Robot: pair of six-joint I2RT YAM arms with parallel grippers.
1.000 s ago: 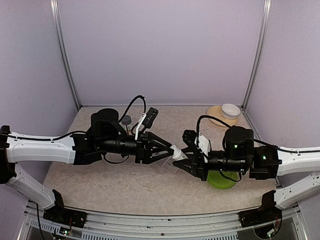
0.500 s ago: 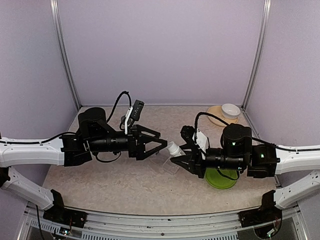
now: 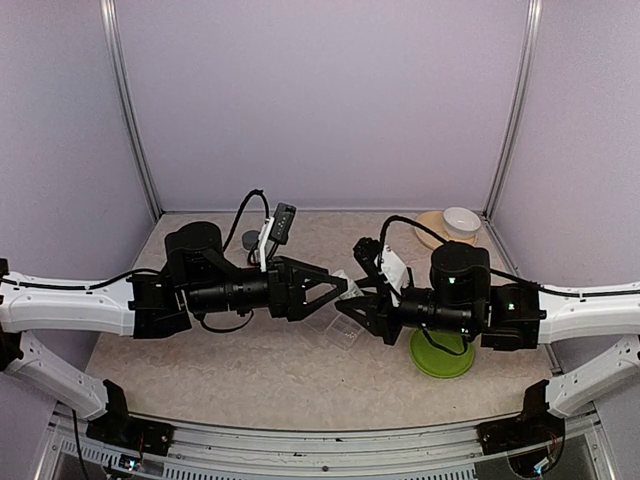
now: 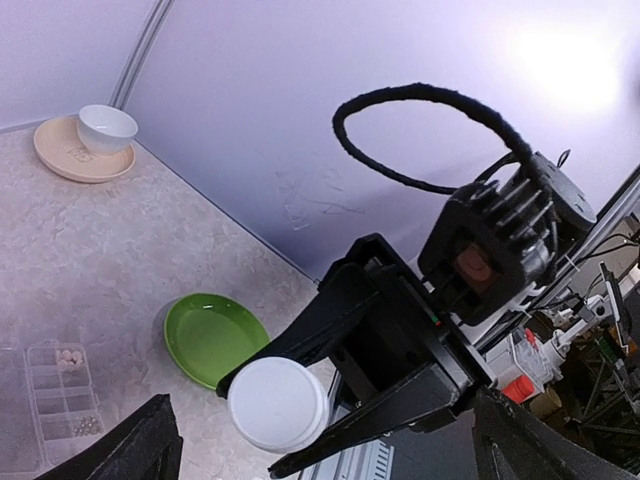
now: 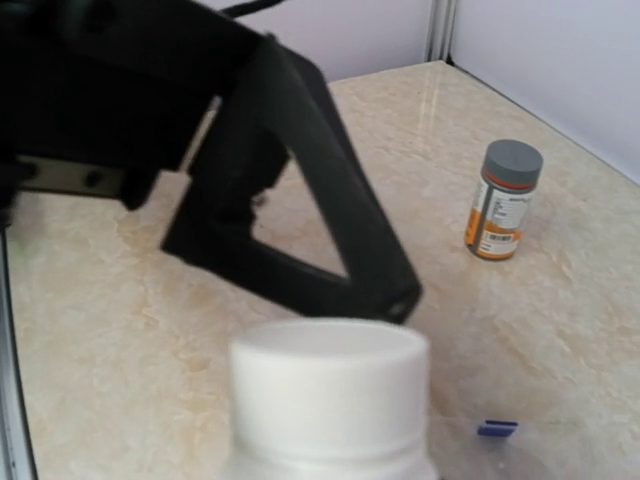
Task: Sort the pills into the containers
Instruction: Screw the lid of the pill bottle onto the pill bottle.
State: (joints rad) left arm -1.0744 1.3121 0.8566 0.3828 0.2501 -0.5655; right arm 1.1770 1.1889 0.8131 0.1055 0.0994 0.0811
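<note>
Left gripper (image 3: 338,292) has released the white bottle (image 4: 277,405) (right gripper (image 4: 250,425) holds it).

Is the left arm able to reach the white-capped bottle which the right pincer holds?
Probably yes: the left pincer is open and faces the white-capped bottle, with nothing between them; the right pincer grips only its sides.

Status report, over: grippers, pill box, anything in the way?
Left gripper open, empty. Right gripper shut on white-capped plastic bottle. Clear rectangular plastic pill box flat on table below, some pills inside. Only the bottle between grippers.
</note>
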